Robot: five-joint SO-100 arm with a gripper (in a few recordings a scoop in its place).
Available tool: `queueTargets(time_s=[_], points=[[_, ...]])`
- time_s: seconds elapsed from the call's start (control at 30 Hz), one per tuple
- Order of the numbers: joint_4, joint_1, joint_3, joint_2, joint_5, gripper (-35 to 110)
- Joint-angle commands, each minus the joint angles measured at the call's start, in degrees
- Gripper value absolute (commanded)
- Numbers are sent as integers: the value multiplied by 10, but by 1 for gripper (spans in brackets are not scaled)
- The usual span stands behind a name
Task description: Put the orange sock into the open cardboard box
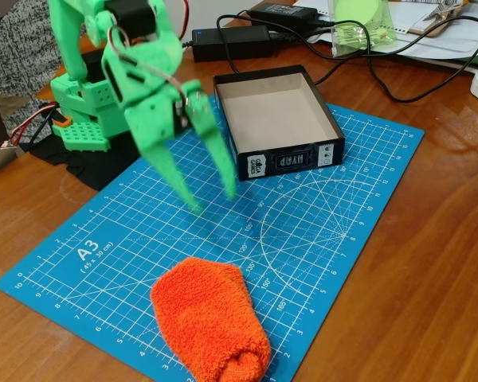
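In the fixed view the green gripper [213, 199] hangs over the blue cutting mat [334, 231], its jaws spread and holding nothing. The orange sock [209, 320] lies on the mat's near edge, below the gripper and apart from it. The open cardboard box [280, 161] sits at the mat's far side, its beige inside bare; white labels on its black front wall are too small to read. The mat reads "A3 (45 x 30 cm)". Black power adapters [231, 41] rest on the wooden tabletop [430, 302] behind.
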Motion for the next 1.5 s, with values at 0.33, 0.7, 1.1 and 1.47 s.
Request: queueTargets(time_s=[0.33,0.7,1.1,1.47], points=[[125,107,-441,-275,-89,18],[74,105,-459,-338,-76,30],[17,79,-388,-331,-47,53],[-40,78,-352,-388,-40,47]])
